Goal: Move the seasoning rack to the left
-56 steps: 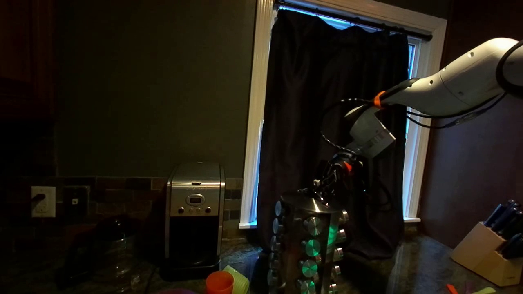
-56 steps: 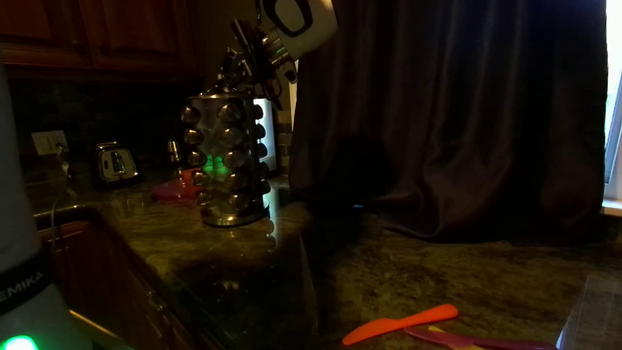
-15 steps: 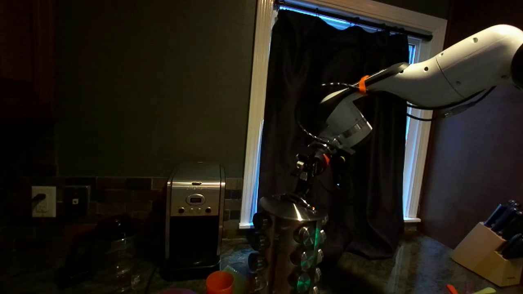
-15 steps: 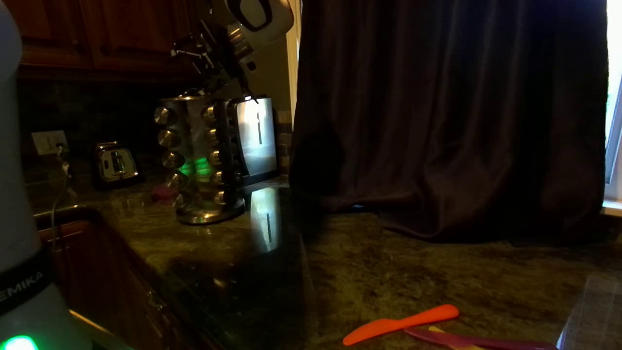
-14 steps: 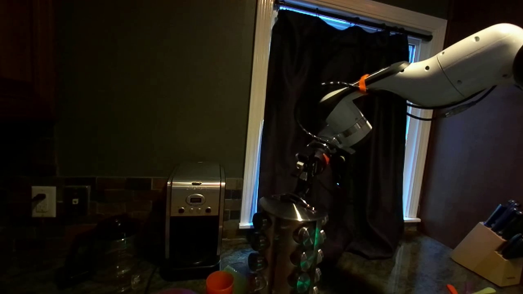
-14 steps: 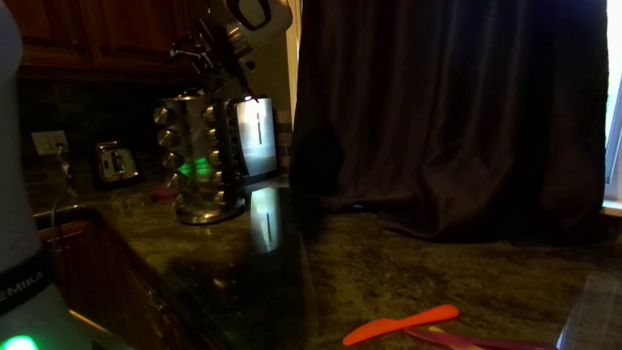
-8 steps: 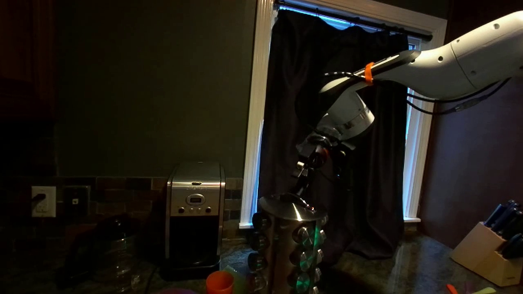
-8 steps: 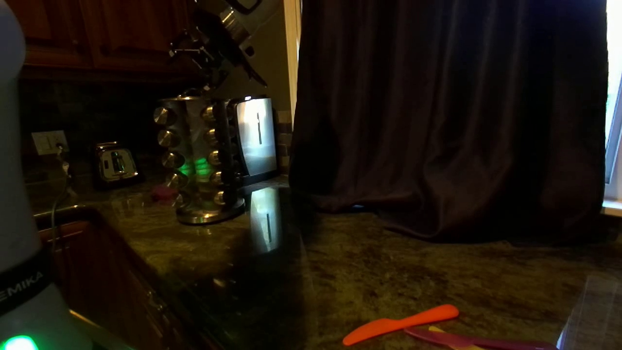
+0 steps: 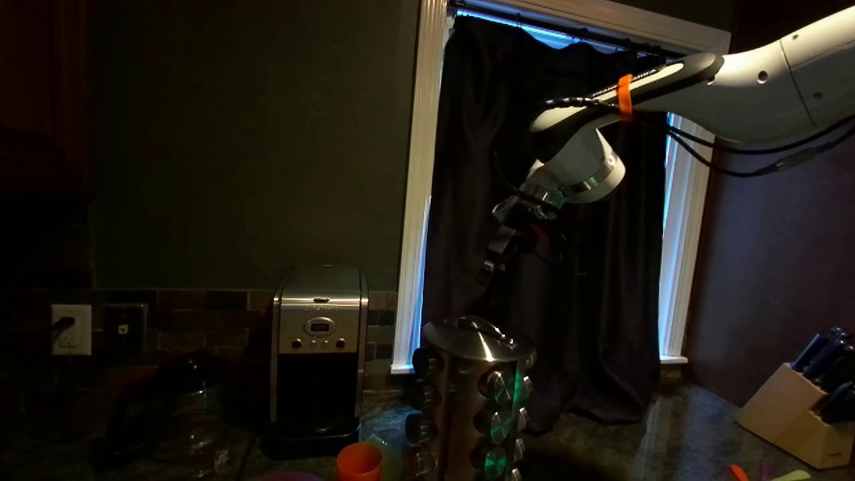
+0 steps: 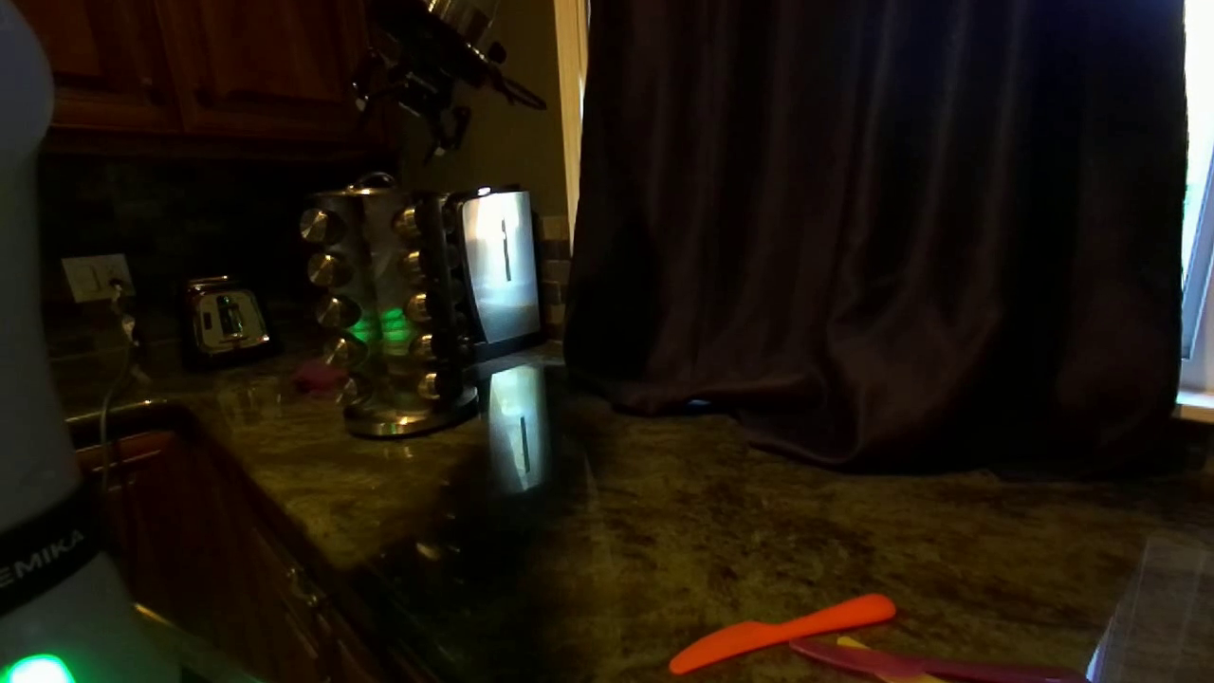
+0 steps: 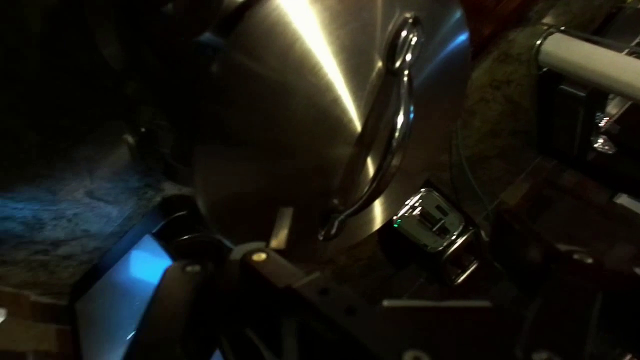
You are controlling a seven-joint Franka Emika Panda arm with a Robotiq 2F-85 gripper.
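The seasoning rack (image 9: 467, 407), a round tower of jars with shiny caps and a metal lid, stands upright on the counter in both exterior views. Green glints show on its side (image 10: 384, 327). An arched handle (image 11: 400, 120) crosses its lid (image 11: 280, 100) in the wrist view. My gripper (image 10: 402, 121) hangs above the rack, apart from the handle, its fingers spread with nothing between them. In the other outside picture the gripper (image 9: 491, 270) is dark and small against the curtain. Close to the wrist camera one finger (image 11: 272, 270) shows; the opposite one is lost in shadow.
A silver-and-black coffee maker (image 9: 320, 314) stands beside the rack near the wall. An orange cup (image 9: 359, 462) sits close to the rack's foot. Farther back is a toaster (image 10: 228, 318). A knife block (image 9: 795, 414) and an orange plastic knife (image 10: 782, 634) lie elsewhere on the counter.
Earlier, the rack shifted left in both exterior views with my gripper at its top. Over the last second the rack stays put while my gripper rises off the handle.
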